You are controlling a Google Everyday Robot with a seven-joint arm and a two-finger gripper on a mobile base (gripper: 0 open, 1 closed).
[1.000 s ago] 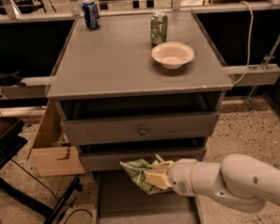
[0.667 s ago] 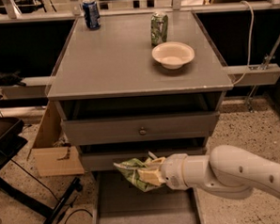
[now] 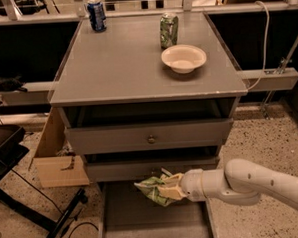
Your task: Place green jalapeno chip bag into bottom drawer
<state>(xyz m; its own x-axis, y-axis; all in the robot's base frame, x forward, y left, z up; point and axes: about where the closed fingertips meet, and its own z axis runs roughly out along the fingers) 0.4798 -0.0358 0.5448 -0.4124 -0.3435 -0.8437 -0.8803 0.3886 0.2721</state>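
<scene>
We see a grey surface (image 3: 121, 67) w/ a blue can (image 3: 97, 15) at back L, a green can (image 3: 169, 30) at back R, and a pale bowl (image 3: 184, 58) just in front of it. Cardboard box (image 3: 56, 163) on the floor, L side. Hand (image 3: 168, 190) sits low, just below the 2nd knobbed drawer (image 3: 151, 168).

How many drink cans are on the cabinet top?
2: blue can back left, green can behind the bowl. The claw holds the chip bag over the bottom drawer.
</scene>
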